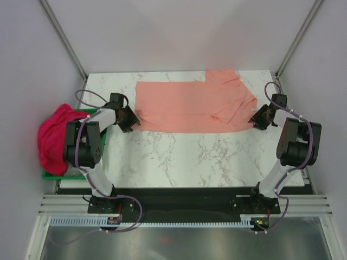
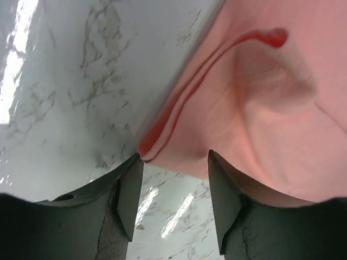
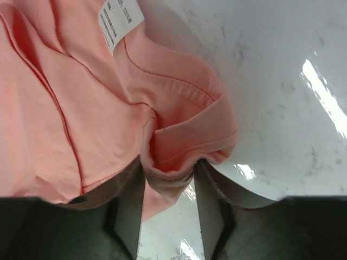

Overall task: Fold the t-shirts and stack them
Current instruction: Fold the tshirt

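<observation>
The salmon-pink t-shirt point(image 1: 190, 105) lies spread across the far half of the marble table, its right part folded over. My left gripper point(image 1: 129, 118) sits at the shirt's near-left corner. In the left wrist view the gripper point(image 2: 174, 162) is open, and the shirt's layered corner point(image 2: 162, 135) touches its left fingertip. My right gripper point(image 1: 257, 118) is at the shirt's near-right corner. In the right wrist view the gripper point(image 3: 169, 168) is closing on a bunched sleeve hem point(image 3: 184, 146). The magenta-pink t-shirt point(image 1: 54, 138) lies heaped at the left.
A green crate point(image 1: 50, 174) sits under the magenta shirt, off the table's left edge. A white label point(image 3: 120, 21) shows on the salmon shirt. Bare marble point(image 1: 179, 157) lies between the shirt and the arm bases. Frame posts stand at the far corners.
</observation>
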Available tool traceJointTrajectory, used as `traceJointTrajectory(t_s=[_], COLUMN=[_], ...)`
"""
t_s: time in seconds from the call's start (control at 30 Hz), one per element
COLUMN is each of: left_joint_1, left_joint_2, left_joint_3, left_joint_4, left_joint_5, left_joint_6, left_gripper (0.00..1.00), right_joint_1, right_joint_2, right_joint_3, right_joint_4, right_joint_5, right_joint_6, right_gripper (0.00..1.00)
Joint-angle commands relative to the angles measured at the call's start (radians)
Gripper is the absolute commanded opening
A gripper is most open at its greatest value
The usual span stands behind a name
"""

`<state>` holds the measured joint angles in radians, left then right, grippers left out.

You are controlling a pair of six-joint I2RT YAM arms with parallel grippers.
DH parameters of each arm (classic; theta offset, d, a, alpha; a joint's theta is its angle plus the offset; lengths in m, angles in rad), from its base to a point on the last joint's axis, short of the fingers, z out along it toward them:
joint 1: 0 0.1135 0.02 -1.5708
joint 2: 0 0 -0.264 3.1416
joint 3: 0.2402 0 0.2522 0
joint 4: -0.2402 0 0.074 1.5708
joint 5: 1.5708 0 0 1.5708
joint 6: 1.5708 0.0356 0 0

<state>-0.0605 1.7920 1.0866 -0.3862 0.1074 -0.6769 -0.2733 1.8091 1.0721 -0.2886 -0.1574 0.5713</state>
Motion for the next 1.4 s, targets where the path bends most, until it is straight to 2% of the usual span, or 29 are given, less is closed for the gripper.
traceJointTrajectory(t_s=[0.0,0.03,0.07,0.1,0.13,0.17,0.2,0.27,0.3,0.33,0.43,0.5,0.53,0.63,0.87,0.9,1.07,1.17,1.2,1.3,1.37], left_joint_1=[-0.001,-0.001,-0.001,-0.001,-0.001,-0.001,-0.001,-0.001,-0.001,0.001,0.004,0.013,0.034,0.053,0.059,0.086,0.088,0.088,0.09,0.096,0.128], left_joint_2=[0.096,0.115,0.142,0.158,0.167,0.173,0.149,0.03,-0.094,-0.142,-0.201,-0.236,-0.282,-0.335,-0.463,-0.483,-0.559,-0.54,-0.527,-0.571,-0.667], left_joint_3=[0.071,0.114,0.136,0.157,0.212,0.248,0.303,0.273,0.25,0.23,0.213,0.132,0.019,-0.165,-0.419,-0.454,-0.465,-0.383,-0.296,-0.176,-0.186], left_joint_4=[0.043,0.038,0.037,0.036,0.026,-0.023,-0.072,-0.095,-0.083,-0.083,-0.192,-0.218,-0.214,-0.195,-0.191,-0.186,-0.186,-0.203,-0.245,-0.354,-0.368], left_joint_5=[0.008,0.012,0.035,0.046,0.058,0.073,0.055,-0.061,-0.089,-0.101,-0.104,-0.124,-0.118,-0.112,-0.052,-0.042,-0.002,0.046,0.04,-0.073,-0.127], left_joint_6=[-0.033,-0.036,-0.038,-0.039,-0.042,-0.039,-0.053,-0.081,-0.085,-0.075,-0.066,-0.096,-0.127,-0.147,-0.226,-0.245,-0.24,-0.193,-0.164,-0.15,-0.159], left_gripper=[0.58,0.53,0.43,0.23,0.08,0.02,0.02,0.02,0.02,0.02,0.02,0.02,0.02,0.02,0.02,0.02,0.02,0.02,0.02,0.02,0.02], right_joint_1=[0.0,0.0,0.0,0.002,0.003,0.008,0.009,0.009,0.008,0.008,0.0,-0.001,-0.007,-0.015,-0.053,-0.064,-0.081,-0.06,-0.06,-0.063,-0.067], right_joint_2=[0.09,0.094,0.096,0.096,0.096,0.096,0.084,0.029,-0.052,-0.088,-0.16,-0.2,-0.215,-0.255,-0.387,-0.405,-0.513,-0.528,-0.533,-0.556,-0.542], right_joint_3=[0.052,0.061,0.066,0.086,0.104,0.13,0.19,0.227,0.229,0.226,0.161,0.039,0.001,-0.13,-0.296,-0.316,-0.336,-0.214,-0.101,0.049,0.026], right_joint_4=[0.0,-0.006,-0.009,-0.02,-0.033,-0.058,-0.111,-0.147,-0.162,-0.175,-0.244,-0.25,-0.25,-0.274,-0.303,-0.307,-0.342,-0.346,-0.351,-0.382,-0.462], right_joint_5=[0.001,0.002,-0.001,-0.002,-0.002,-0.004,-0.005,0.01,0.028,0.056,0.036,0.062,0.07,0.119,0.108,0.089,0.033,-0.042,-0.05,-0.041,0.008], right_joint_6=[-0.002,-0.002,0.002,0.007,0.007,0.006,-0.002,-0.008,-0.007,0.004,0.006,0.028,0.029,0.03,0.021,0.024,0.041,0.026,0.021,0.016,0.016], right_gripper=[0.41,0.28,0.21,0.13,0.0,0.0,0.0,0.0,0.0,0.0,0.0,0.0,0.0,0.0,0.0,0.0,0.0,0.0,0.0,0.0,0.0])
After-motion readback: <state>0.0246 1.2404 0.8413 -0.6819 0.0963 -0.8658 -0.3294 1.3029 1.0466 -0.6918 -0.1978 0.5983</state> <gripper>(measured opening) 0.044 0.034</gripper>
